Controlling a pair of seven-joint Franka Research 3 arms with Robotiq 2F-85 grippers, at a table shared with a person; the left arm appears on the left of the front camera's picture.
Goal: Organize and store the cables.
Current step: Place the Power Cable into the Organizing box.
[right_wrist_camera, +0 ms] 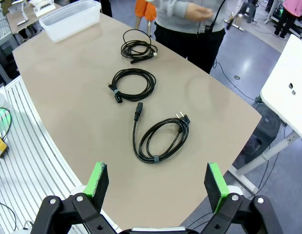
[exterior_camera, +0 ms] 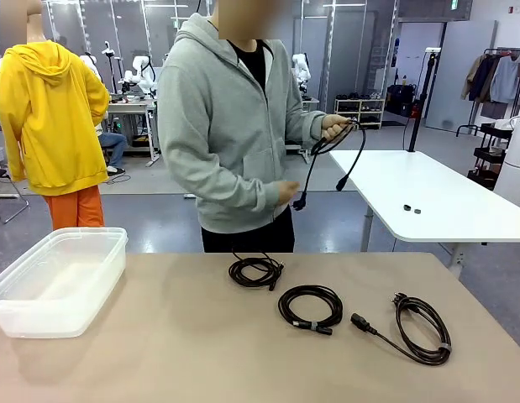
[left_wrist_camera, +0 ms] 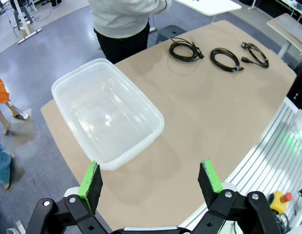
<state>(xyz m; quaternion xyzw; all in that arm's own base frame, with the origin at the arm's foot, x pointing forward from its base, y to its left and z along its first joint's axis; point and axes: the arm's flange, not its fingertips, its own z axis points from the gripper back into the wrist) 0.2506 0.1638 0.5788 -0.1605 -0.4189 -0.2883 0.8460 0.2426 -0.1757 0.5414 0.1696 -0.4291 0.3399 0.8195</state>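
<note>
No legible text, label, brand, number or sign was found in any view. A small green sign (exterior_camera: 454, 4) at the top right of the front view was too small to read. Dark marks on a white card (right_wrist_camera: 42, 6) at the upper left of the right wrist view could not be made out either.

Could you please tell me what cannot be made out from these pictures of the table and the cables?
- Held cable: front view, the person's hand covers part of its loops; the right wrist view's top edge cuts it off.
- Two small dark things on the white table: front view, too small to identify.
- Far coil: front view, any tie is too small to see.
</note>
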